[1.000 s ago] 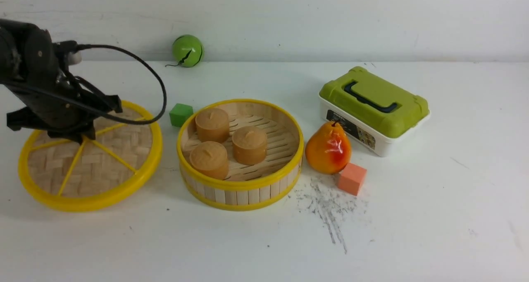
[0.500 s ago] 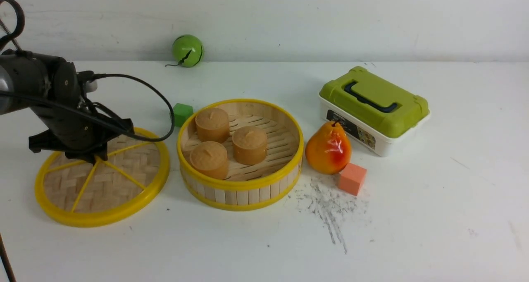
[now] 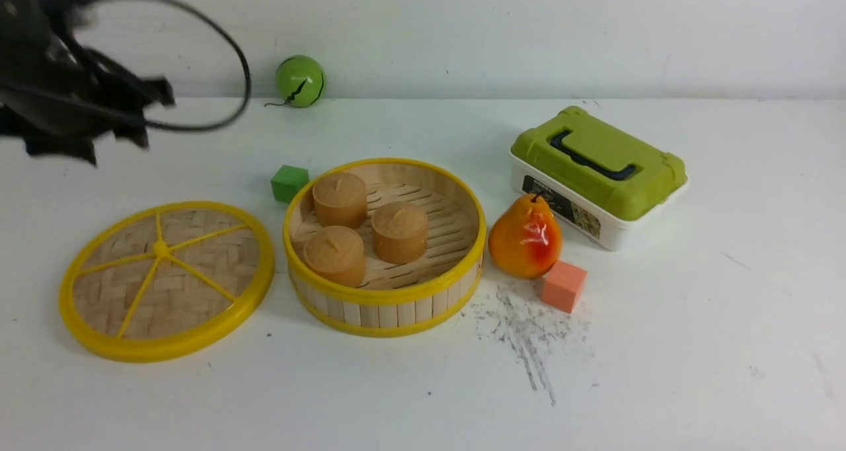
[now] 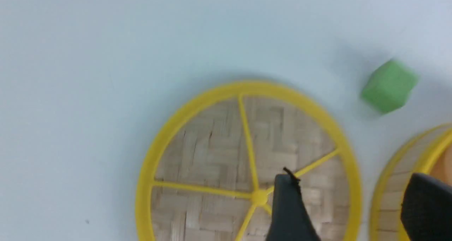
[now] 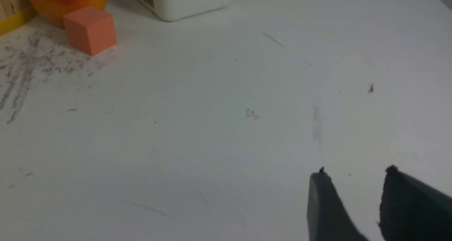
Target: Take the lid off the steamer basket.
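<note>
Lid (image 3: 166, 282) lies flat on the white bench (image 3: 661, 371), off the steamer basket (image 3: 383, 309) and on its left. A thin strip of bench shows between the two yellow rims. The woven face is turned up, and the small centre knob points straight upward with five yellow spokes running from it to the rim. The disc is round, so it measures the same across in every direction. In the left wrist view the lid (image 4: 219, 156) sits below the camera, with the basket's slatted wall (image 4: 392, 184) at the frame's edge.

The basket stands upright and open, with three brown cylindrical cakes (image 3: 360, 229) on its slatted floor.

The left gripper (image 3: 99, 140) hangs high over the bench's far left and touches nothing. It is blurred in the front view. In its own wrist view the left gripper (image 4: 351, 184) has its jaws spread wide and empty. The right gripper (image 5: 355, 174) shows only in its wrist view, above bare bench, with its jaws parted by a moderate gap and nothing between them.

A green cube (image 3: 289, 183) sits just behind the gap between lid and basket, and a green ball (image 3: 301, 81) rests by the back wall. Right of the basket stands a pear (image 3: 525, 237) with an orange cube (image 3: 563, 286) just beside it. Behind them is a white box with a green lid (image 3: 598, 176).
</note>
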Available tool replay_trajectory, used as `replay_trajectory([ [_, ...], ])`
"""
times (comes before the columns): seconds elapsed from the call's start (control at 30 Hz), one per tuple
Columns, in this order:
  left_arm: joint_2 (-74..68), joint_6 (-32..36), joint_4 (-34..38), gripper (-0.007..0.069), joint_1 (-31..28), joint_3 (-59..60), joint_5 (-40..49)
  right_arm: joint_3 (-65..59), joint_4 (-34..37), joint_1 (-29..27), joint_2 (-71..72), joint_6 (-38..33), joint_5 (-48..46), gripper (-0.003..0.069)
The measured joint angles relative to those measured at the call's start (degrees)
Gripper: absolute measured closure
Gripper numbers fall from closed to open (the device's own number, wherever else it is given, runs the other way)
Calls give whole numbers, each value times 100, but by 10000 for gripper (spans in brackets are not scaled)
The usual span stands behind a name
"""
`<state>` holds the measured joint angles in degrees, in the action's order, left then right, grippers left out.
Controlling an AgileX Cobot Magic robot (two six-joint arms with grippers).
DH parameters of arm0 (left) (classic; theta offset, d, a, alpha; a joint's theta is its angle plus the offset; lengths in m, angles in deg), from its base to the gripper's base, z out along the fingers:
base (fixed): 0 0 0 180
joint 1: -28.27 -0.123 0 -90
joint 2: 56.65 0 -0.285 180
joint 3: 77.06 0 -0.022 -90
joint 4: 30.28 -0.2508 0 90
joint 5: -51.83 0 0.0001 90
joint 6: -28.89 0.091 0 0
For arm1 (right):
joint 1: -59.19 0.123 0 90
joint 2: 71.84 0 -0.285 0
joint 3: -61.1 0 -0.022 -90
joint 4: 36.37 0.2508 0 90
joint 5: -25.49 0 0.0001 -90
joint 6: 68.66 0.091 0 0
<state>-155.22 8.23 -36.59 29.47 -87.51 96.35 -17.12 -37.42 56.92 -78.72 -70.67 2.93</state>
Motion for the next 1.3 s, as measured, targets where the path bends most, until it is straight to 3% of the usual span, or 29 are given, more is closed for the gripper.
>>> replay_trajectory([
  [0.1,1059,121,15,225,0,-53,-41,0,0,0,0,0,0,419],
  [0.2,2163,164,107,287,0,56,-208,0,0,0,0,0,0,419],
  [0.33,3621,302,293,439,0,897,-609,0,0,0,0,0,0,419],
  [0.43,4834,373,579,593,0,2046,-987,0,0,0,0,0,0,419],
  [0.5,5484,581,810,637,0,2739,-1142,0,0,0,0,0,0,419],
  [0.6,6211,1031,1118,637,0,3546,-1156,0,0,0,0,0,0,419],
  [0.73,7530,2270,1927,637,0,4864,-913,0,0,0,0,0,0,419],
  [0.9,7974,3075,2694,637,0,5430,-639,0,0,0,0,0,0,419],
  [1.1,7982,3283,3085,637,134,5760,-742,0,0,0,0,0,0,419],
  [1.3,7982,3301,3052,637,827,5844,-896,0,0,0,0,0,0,419],
])
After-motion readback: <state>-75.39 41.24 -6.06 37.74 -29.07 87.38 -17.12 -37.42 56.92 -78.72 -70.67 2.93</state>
